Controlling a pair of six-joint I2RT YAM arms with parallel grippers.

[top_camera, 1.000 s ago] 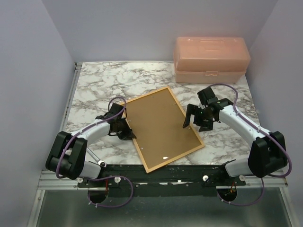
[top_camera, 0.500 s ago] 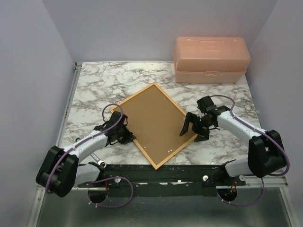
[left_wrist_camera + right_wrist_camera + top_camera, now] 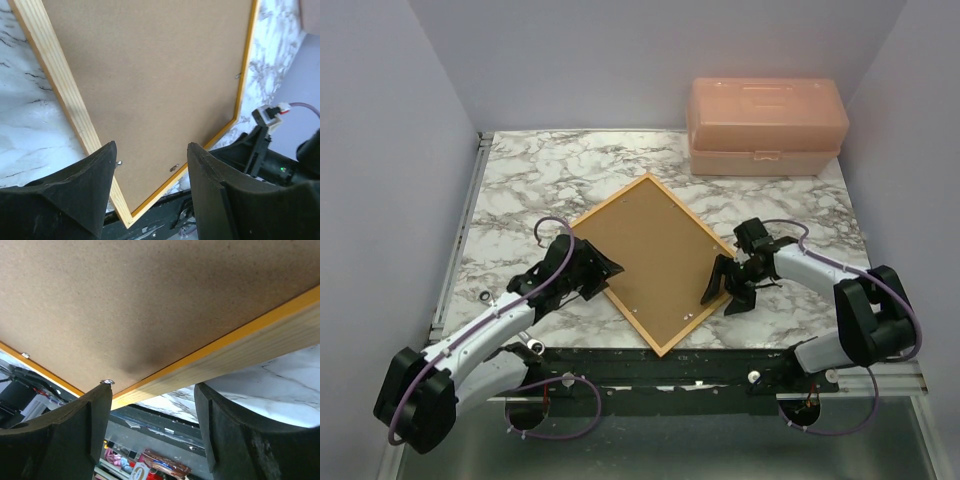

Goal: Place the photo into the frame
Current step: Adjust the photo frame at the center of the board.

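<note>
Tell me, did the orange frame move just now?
Yes. In the top view the frame has turned counterclockwise. Its far corner swung left, away from the pink box, which stayed put.

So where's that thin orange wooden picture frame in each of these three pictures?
Top external: the thin orange wooden picture frame sits in the centre as a diamond shape, back facing up.
Left wrist: its pale wooden edge runs diagonally down the left.
Right wrist: its edge crosses diagonally, lower right.
Shared landmark: the plain brown backing board filling it.
</note>
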